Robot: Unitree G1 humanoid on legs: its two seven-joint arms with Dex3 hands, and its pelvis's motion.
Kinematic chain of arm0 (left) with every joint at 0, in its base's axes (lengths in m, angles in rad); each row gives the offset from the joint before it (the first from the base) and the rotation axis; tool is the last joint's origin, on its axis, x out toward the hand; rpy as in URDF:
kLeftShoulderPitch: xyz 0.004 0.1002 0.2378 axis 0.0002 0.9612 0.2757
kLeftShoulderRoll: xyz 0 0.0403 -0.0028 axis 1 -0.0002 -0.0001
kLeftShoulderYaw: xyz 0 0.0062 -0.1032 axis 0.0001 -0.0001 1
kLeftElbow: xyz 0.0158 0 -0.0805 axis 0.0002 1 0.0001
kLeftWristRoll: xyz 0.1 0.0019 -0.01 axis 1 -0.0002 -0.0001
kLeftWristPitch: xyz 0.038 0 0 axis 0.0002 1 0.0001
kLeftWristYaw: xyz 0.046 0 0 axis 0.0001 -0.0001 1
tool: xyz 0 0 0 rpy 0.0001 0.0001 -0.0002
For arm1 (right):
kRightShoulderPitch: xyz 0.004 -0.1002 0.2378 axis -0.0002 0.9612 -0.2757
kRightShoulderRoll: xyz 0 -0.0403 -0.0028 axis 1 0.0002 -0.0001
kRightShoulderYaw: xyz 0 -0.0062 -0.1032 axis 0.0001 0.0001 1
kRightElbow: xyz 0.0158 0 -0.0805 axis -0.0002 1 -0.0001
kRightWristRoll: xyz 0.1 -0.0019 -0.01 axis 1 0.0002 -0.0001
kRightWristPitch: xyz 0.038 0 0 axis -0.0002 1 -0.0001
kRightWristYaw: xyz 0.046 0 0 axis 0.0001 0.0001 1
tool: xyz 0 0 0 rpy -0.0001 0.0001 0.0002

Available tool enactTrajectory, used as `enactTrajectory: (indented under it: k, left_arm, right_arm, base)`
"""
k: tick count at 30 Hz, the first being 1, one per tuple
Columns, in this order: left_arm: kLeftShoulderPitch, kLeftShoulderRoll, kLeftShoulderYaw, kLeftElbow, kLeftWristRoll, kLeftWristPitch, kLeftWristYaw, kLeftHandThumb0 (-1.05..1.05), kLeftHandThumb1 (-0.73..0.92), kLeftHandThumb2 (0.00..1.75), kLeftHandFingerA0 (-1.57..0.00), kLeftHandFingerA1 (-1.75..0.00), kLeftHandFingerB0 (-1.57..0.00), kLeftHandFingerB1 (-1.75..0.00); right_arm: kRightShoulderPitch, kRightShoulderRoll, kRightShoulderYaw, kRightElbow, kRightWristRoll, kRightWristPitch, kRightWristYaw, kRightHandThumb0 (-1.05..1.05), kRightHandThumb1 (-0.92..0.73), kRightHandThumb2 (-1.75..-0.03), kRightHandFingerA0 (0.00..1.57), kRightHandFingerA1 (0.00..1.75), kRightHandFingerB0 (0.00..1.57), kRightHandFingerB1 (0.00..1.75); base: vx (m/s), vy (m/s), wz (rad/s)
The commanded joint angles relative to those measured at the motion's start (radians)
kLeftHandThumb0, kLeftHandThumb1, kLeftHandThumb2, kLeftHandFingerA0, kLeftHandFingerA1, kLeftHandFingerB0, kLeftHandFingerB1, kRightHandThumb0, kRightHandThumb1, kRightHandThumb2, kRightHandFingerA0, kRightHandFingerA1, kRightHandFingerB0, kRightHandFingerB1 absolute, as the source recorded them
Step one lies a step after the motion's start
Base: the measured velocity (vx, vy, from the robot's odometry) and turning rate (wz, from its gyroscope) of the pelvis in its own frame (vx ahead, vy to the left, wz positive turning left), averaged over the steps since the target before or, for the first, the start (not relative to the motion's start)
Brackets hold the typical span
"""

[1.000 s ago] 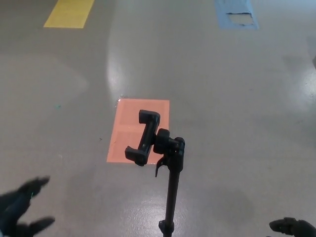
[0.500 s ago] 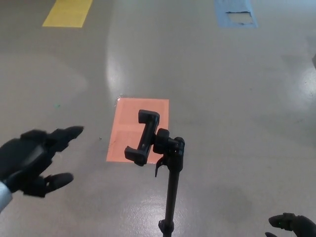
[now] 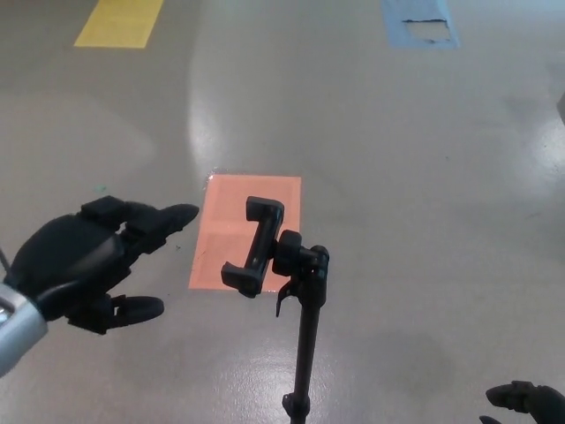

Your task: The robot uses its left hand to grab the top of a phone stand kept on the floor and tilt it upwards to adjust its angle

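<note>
A black phone stand (image 3: 305, 336) rises from the floor in the head view. Its empty clamp head (image 3: 256, 246) sits at the top of the pole, tilted to the left. My left hand (image 3: 88, 261) hovers to the left of the clamp, open, with fingers spread and pointing toward it; a clear gap separates them. Only the fingertips of my right hand (image 3: 525, 402) show at the bottom right corner, low and away from the stand.
An orange rectangle (image 3: 234, 216) is marked on the grey floor behind the clamp. A yellow marking (image 3: 119, 22) lies at the far left and a blue one (image 3: 419, 22) at the far right.
My left hand has risen from the bottom left corner and moved right toward the clamp. The stand and my right hand have stayed put.
</note>
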Motion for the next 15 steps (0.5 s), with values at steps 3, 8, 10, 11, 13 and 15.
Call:
enactTrajectory:
  k: [3, 8, 10, 11, 13, 15]
  left_arm:
    - [-0.038, 0.028, 0.014, -0.040, 0.054, 0.023, -0.045, -0.80, 0.67, 1.01, -0.09, -0.33, 0.00, -0.17]
    - [-0.049, 0.026, 0.037, -0.049, 0.026, 0.026, -0.070, -0.80, 0.65, 0.99, -0.10, -0.33, 0.00, -0.17]
    - [-0.052, 0.026, 0.047, -0.047, 0.018, 0.029, -0.080, -0.78, 0.81, 0.66, -0.15, -0.27, 0.00, -0.12]
    - [-0.057, 0.025, 0.056, -0.044, 0.017, 0.034, -0.082, -0.81, 0.64, 0.98, -0.10, -0.34, 0.00, -0.16]
    - [-0.061, 0.022, 0.063, -0.038, 0.024, 0.037, -0.075, -0.81, 0.63, 0.98, -0.09, -0.30, 0.00, -0.16]
    - [-0.065, 0.019, 0.072, -0.029, 0.027, 0.039, -0.064, -0.78, 0.79, 0.65, -0.08, -0.24, 0.00, -0.13]
  right_arm:
    - [0.013, -0.014, 0.003, 0.003, -0.006, 0.004, -0.003, -0.61, -0.77, -0.63, 0.25, 0.37, 0.25, 0.31]
    - [0.012, -0.018, 0.010, 0.003, -0.013, 0.005, -0.003, -0.61, -0.76, -0.63, 0.24, 0.36, 0.26, 0.32]
    - [0.012, -0.018, 0.009, 0.004, -0.011, 0.003, 0.000, -0.60, -0.77, -0.63, 0.24, 0.36, 0.26, 0.31]
    - [0.012, -0.019, 0.010, 0.004, -0.011, 0.003, 0.001, -0.62, -0.76, -0.63, 0.24, 0.36, 0.26, 0.32]
    - [0.013, -0.021, 0.012, 0.003, -0.012, 0.004, 0.002, -0.61, -0.76, -0.62, 0.25, 0.37, 0.25, 0.31]
    - [0.012, -0.021, 0.014, 0.002, -0.014, 0.007, 0.003, -0.61, -0.75, -0.63, 0.24, 0.36, 0.27, 0.32]
  base:
    - [0.00, 0.000, 0.00]
    - [0.00, 0.000, 0.00]
    - [0.00, 0.000, 0.00]
    - [0.00, 0.000, 0.00]
    - [0.00, 0.000, 0.00]
    - [0.00, 0.000, 0.00]
